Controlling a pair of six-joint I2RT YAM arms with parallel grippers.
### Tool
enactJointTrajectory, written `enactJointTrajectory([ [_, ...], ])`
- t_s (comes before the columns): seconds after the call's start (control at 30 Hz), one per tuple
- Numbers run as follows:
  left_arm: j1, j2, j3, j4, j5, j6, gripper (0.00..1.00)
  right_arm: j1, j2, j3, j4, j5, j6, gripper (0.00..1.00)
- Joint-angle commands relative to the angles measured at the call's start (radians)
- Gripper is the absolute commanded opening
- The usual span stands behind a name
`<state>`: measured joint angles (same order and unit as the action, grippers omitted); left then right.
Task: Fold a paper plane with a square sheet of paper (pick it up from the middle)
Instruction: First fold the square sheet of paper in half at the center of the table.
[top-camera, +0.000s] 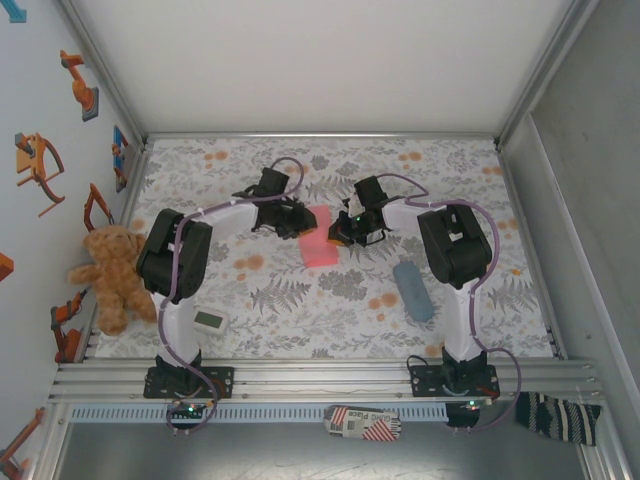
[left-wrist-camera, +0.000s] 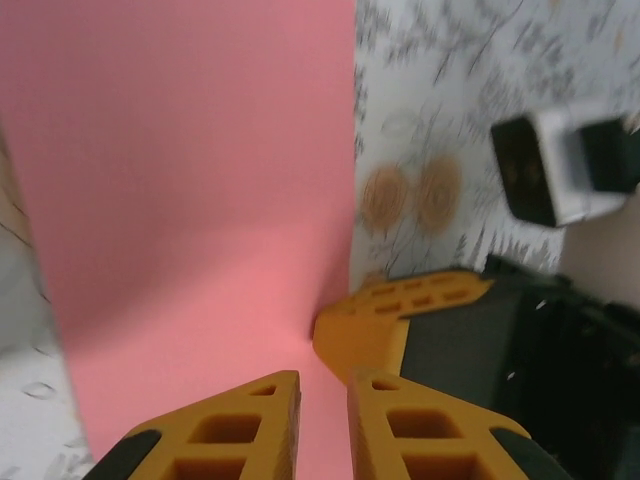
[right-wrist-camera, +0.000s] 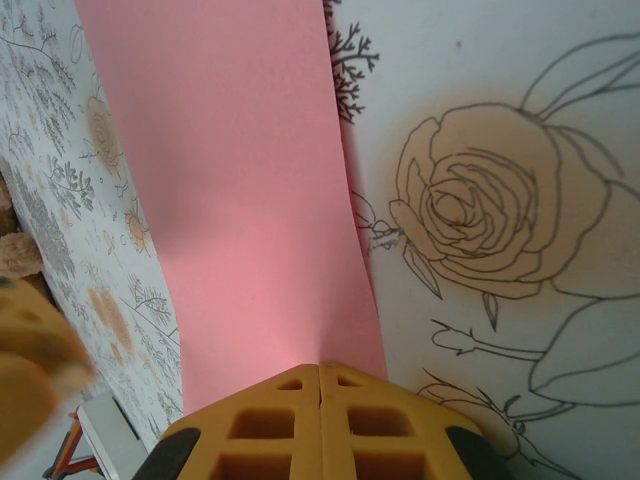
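The salmon-pink sheet of paper lies mid-table as a narrow oblong, long side running front to back. My right gripper sits at its right edge; in the right wrist view its jaws are pressed together, pinching the paper, which puckers up to the tips. My left gripper is over the paper's left side. In the left wrist view its fingers stand a narrow gap apart above the pink surface, with a right finger just ahead. A paper plane is out of view.
A grey-blue pouch lies to the right of the paper, near the right arm. A teddy bear sits at the left edge, a small white device near the left arm's base. A striped box lies beyond the front rail.
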<state>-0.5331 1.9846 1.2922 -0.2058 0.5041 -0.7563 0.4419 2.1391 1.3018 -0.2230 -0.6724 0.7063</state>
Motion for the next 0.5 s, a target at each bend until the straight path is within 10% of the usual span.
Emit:
enactJointTrajectory([
  [0.0,-0.011,0.008,-0.016,0.006,0.028,-0.029,0.21,-0.004,0.152,-0.101,-0.218,0.27,-0.001,0.0],
  [0.47,-0.003,0.06,-0.071,-0.045,0.069,0.059,0.19,-0.006,0.151,-0.1,-0.217,0.273,-0.001,0.0],
])
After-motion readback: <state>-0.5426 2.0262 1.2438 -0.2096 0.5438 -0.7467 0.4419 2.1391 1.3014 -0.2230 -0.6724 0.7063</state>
